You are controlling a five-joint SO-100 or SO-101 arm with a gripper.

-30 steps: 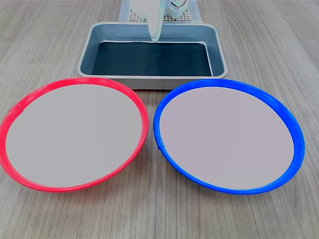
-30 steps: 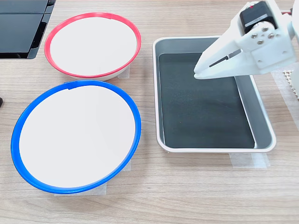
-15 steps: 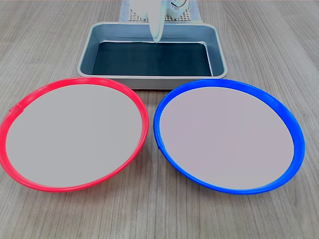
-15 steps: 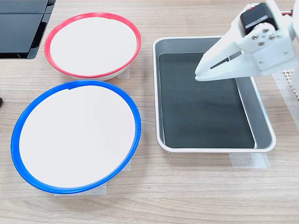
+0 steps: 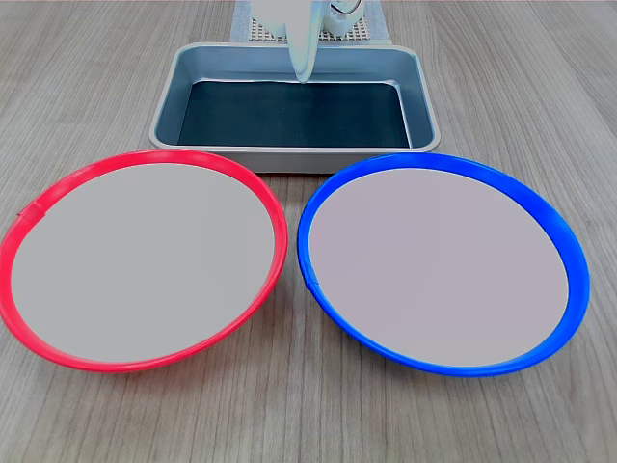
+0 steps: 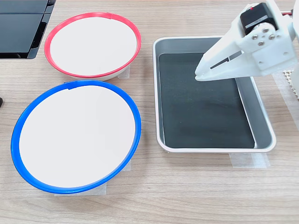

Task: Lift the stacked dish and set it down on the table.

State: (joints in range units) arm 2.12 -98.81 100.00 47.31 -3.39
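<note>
Part of your gripper (image 6: 200,74) is getting cut off in the first exterior view. Jaws nearly closed and empty, it is hanging over the tray (image 6: 264,123), with the red dish (image 6: 92,44) sitting well apart.

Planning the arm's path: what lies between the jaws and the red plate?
In the second exterior view, only the tray's near wall and bare table separate the gripper from the red plate.

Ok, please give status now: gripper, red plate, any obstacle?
Gripper shut, empty, above grey tray. Red-rimmed plate on table, untouched. Nothing in the way.
</note>
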